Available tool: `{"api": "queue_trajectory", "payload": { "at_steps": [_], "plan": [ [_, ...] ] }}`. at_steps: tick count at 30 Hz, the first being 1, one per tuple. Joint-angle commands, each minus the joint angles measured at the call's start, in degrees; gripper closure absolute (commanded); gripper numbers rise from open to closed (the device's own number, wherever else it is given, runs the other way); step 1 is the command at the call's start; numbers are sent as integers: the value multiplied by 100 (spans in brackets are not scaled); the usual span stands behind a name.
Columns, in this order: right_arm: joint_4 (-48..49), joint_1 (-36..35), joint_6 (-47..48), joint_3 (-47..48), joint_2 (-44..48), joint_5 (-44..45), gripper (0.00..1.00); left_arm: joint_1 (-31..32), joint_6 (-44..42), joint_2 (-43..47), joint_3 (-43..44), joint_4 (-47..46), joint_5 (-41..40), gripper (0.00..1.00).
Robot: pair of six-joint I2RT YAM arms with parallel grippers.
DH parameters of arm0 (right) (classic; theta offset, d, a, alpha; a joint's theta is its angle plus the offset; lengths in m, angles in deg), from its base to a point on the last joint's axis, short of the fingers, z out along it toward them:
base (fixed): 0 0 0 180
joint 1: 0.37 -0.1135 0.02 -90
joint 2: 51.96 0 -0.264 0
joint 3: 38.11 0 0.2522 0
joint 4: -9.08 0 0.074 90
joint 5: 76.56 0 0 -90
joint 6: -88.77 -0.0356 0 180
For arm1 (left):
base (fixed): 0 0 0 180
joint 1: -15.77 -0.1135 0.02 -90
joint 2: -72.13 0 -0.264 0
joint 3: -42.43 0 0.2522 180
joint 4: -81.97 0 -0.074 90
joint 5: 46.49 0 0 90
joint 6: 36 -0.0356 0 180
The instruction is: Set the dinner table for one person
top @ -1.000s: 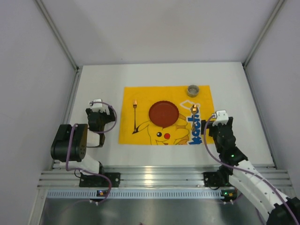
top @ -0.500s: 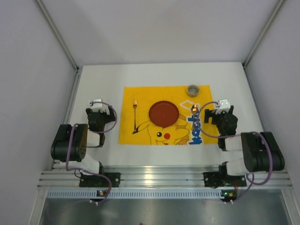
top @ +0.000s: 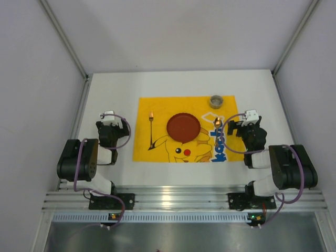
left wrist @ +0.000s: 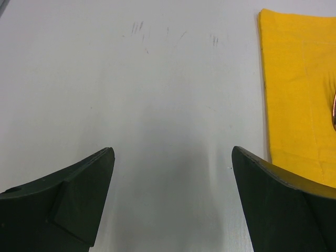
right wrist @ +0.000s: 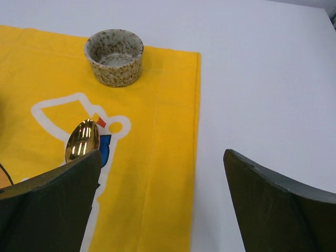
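top external: the right gripper (right wrist: 163,173) is over the right edge of the yellow cartoon-print cloth (top: 144,110); it and the left gripper (left wrist: 173,157) stand spread, empty. the round red plate (top: 183,126), gold fork (top: 150,131) and gold spoon (top: 217,126) are laid, so the setting appears complete.

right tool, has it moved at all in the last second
Yes: the right tool shifted farther from the arms' bases, along the yellow cloth's right edge, and is now level with the spoon.

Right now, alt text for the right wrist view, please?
The open, empty right gripper hovers where the yellow cloth meets the white table. A speckled cup sits at the cloth's far corner; a gold spoon lies nearer, left.
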Motion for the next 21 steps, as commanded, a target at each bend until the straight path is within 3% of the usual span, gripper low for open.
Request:
{"api": "queue_trajectory", "payload": {
  "at_steps": [1, 21],
  "plan": [
    [466, 53, -69, 152, 25, -176, 0, 7, -45, 56, 124, -424, -27, 2],
    [492, 53, -60, 135, 34, -176, 0, 7, -45, 56, 124, -424, -36, 1]
  ]
}}
